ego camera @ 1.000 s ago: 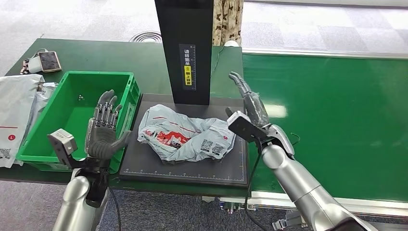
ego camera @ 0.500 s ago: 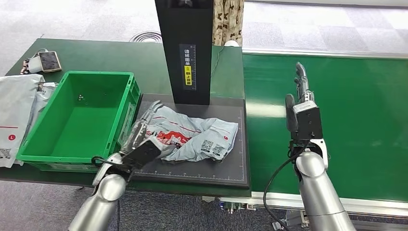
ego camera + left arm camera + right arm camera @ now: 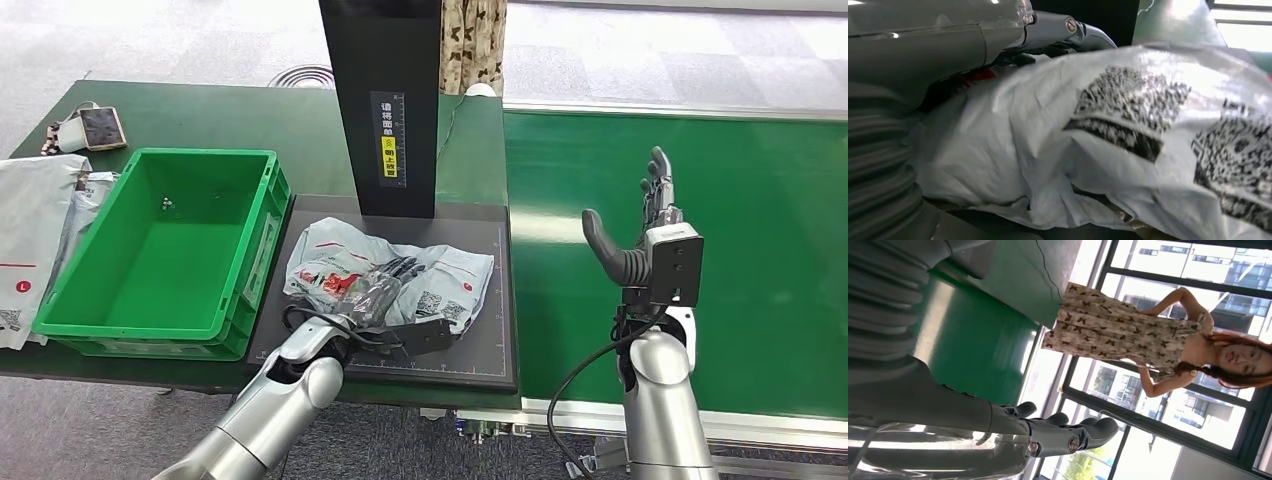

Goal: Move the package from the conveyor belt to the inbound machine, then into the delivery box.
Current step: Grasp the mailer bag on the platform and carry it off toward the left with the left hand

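Package [image 3: 400,275]: grey poly mailer, red print, QR-type codes; lies on inbound machine [image 3: 480,355] plate, beside green crate [image 3: 160,240]. L hand [image 3: 385,290] rests on it, grasp unclear. R hand [image 3: 640,225] spread, empty, over conveyor belt [image 3: 760,230].

The left hand [image 3: 382,288] lies over the package [image 3: 440,285], hiding part of its print and whether the fingers grip it, the wrist view's barcodes [image 3: 1128,105] blur, and the grey bags [image 3: 30,235] are cut off at the edge.
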{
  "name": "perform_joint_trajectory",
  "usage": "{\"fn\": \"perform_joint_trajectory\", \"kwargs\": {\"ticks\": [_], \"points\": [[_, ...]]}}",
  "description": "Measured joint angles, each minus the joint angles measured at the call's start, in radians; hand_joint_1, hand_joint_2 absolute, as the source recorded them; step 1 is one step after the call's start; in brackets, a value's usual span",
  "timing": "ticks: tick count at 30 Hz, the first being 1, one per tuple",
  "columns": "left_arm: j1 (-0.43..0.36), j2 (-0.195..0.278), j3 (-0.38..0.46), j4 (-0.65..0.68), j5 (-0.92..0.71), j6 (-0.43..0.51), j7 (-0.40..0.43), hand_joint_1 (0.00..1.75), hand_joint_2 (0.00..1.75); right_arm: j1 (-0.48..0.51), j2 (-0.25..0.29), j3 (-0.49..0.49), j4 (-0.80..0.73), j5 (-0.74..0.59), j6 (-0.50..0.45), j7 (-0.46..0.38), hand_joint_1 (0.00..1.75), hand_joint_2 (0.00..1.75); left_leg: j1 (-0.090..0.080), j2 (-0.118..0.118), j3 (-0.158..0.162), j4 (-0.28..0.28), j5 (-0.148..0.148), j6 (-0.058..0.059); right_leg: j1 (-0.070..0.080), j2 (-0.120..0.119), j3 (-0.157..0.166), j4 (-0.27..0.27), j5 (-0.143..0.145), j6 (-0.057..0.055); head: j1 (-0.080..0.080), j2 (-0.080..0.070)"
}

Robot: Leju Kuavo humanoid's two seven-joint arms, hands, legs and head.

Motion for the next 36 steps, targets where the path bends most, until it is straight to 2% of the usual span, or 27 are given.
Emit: {"fn": "perform_joint_trajectory", "kwargs": {"ticks": [3,4,7,8,15,36], "points": [[-0.011,-0.007,-0.009,0.027,-0.003,0.000,0.004,0.00,1.75,0.001,0.007,-0.007,0.000,0.001,0.000,0.000,0.00,1.75,0.000,0.000,0.000,0.000,0.000,0.000,0.000,0.000,0.000,0.000,0.000,0.000,0.000,0.000],[-0.013,-0.008,-0.012,0.035,-0.006,-0.002,0.006,0.05,1.75,0.001,0.009,-0.008,0.000,0.001,0.000,0.000,0.00,1.75,0.000,0.000,0.000,0.000,0.000,0.000,0.000,0.000,0.000,0.000,0.000,0.000,0.000,0.000],[-0.022,-0.012,-0.015,0.057,-0.024,-0.026,0.026,1.36,1.75,0.002,0.016,-0.013,0.000,0.005,0.001,0.001,0.00,1.75,0.000,0.000,0.000,0.000,0.000,0.000,0.000,0.000,0.001,0.000,0.000,0.000,0.000,0.000],[-0.025,-0.013,-0.015,0.063,-0.031,-0.035,0.033,1.75,1.75,0.002,0.019,-0.014,0.000,0.006,0.001,0.002,0.00,1.75,0.000,0.000,0.000,0.000,0.000,0.000,0.000,0.000,0.001,0.000,0.000,0.000,0.000,0.000],[-0.029,-0.016,-0.008,0.078,-0.075,-0.031,0.058,1.75,1.75,0.006,0.028,-0.017,0.000,0.007,-0.004,0.005,0.00,1.75,0.000,0.000,0.002,0.000,0.000,0.000,0.000,0.000,0.003,0.000,0.000,0.000,0.000,0.000],[-0.035,-0.018,0.006,0.078,-0.088,-0.027,0.061,1.75,1.75,0.014,0.028,-0.019,-0.006,0.006,-0.004,0.005,0.00,1.75,0.000,0.000,0.004,0.000,0.000,0.000,0.000,0.000,0.005,0.000,0.000,0.000,0.000,0.000]]}}
